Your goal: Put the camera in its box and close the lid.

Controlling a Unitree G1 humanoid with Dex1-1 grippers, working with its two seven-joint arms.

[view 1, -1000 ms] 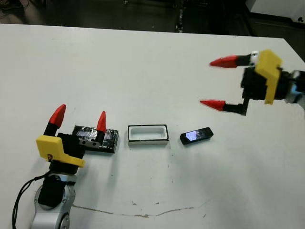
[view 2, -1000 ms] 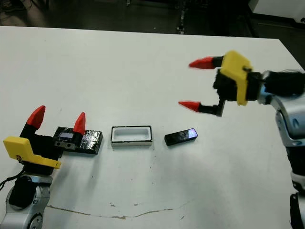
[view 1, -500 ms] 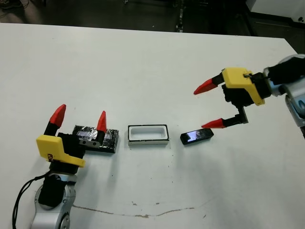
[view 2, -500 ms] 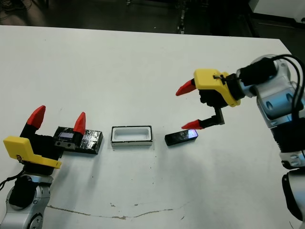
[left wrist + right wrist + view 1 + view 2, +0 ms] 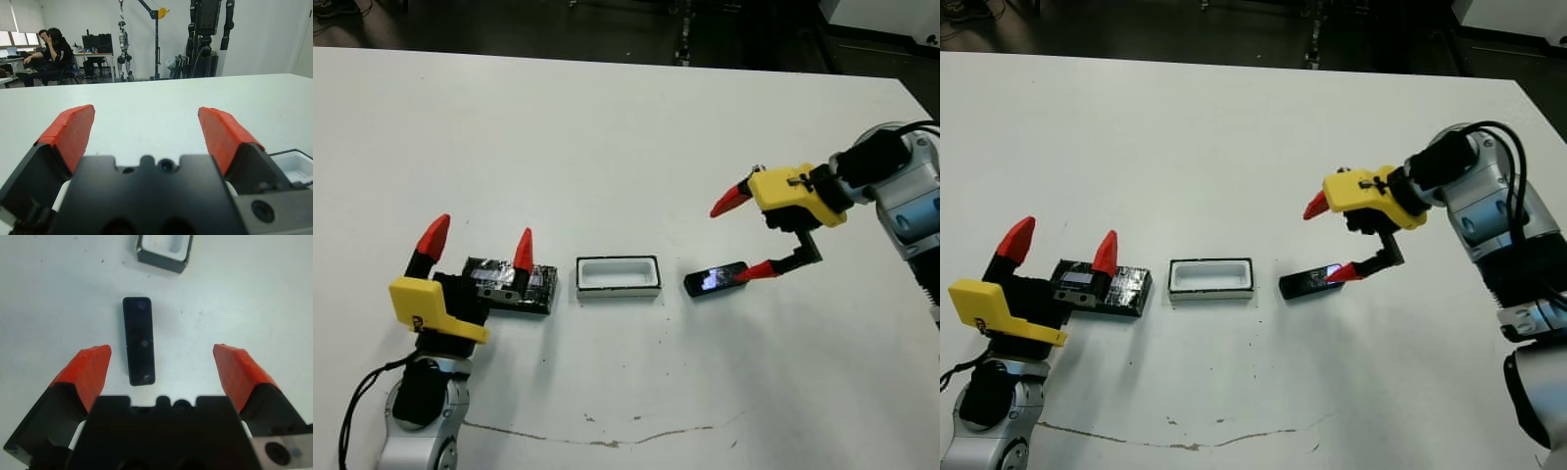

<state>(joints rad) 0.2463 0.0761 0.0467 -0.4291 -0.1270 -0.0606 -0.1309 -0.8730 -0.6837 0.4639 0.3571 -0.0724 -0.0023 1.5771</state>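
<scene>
White table (image 5: 607,127) is pretty bare, with some scuffs and a thin crack line near the front edge, and the three task items sit in a rough row across it. From the robot's left: the lid (image 5: 509,284), then the box (image 5: 618,276), then the camera (image 5: 715,279).

That camera lies flat on the table just right of the box, not touching it. Its long axis runs roughly left to right, almost in line with the box's long side, with the right end tilted slightly away from the robot. The glossy bluish face points up.

Right gripper (image 5: 746,235) is spread wide and sits at the camera's right end, one red fingertip low and right at that end, the other higher up and clear of it. In the right wrist view the camera (image 5: 139,340) lies between the fingers (image 5: 88,369) and lengthwise along them, with neither finger touching it and the open box (image 5: 164,249) beyond.

Left gripper (image 5: 478,243) is also wide open, hovering by the lid, which lies flat with its crinkly side up. The box is open, white inside showing.
</scene>
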